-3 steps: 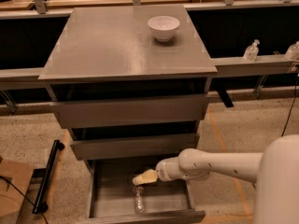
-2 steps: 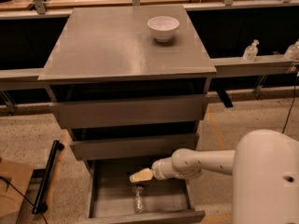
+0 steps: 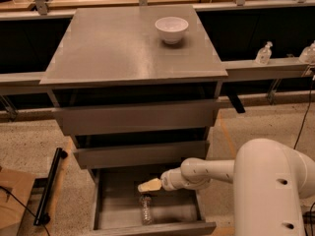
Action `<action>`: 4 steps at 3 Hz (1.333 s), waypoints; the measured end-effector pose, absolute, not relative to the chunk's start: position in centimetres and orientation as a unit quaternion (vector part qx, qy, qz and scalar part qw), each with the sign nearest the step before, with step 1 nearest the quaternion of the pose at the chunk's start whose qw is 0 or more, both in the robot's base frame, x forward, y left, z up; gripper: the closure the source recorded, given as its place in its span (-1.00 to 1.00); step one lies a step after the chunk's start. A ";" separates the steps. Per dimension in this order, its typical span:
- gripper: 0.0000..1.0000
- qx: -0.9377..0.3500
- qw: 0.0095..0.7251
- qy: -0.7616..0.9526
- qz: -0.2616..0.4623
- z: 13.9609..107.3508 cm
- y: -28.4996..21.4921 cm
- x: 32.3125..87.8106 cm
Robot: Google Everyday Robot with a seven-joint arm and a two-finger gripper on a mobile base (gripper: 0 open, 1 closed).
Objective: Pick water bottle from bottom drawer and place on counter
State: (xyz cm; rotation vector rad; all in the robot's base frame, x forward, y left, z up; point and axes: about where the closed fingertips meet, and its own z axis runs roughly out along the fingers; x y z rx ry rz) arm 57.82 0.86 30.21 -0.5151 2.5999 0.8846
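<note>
Arm (image 3: 211, 171) is reaching out roughly level from the white robot body (image 3: 273, 191) at lower right, running leftward over the open bottom drawer (image 3: 179, 208). The wrist is ending in the gripper (image 3: 149, 185), whose tan tip is pointing left and slightly down, sitting inside the drawer's outline near its back half, just under the middle drawer (image 3: 140, 154).

The water bottle (image 3: 145, 209) is lying on the drawer floor just below the gripper tip, long axis running front to back, apart from the gripper as far as this angle is showing.

Jaws: they are reading as one tan wedge, so I cannot tell whether they are parted or together.

The robot body is being cut off by the right and bottom edges. The rear of the bottom drawer is sitting in shadow under the middle drawer. The bottle's cap and label are too dim to make out.

The counter (image 3: 118, 48) is carrying a white bowl (image 3: 171, 29) near its far right corner.
</note>
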 end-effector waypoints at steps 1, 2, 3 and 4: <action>-1.00 -0.147 0.157 0.931 0.296 27.3 0.7 58.2; -1.00 -0.115 0.125 0.945 0.278 23.4 1.0 57.8; -1.00 -0.096 0.092 0.958 0.255 19.4 2.0 57.2; -1.00 -0.087 0.064 0.965 0.237 15.9 3.6 56.8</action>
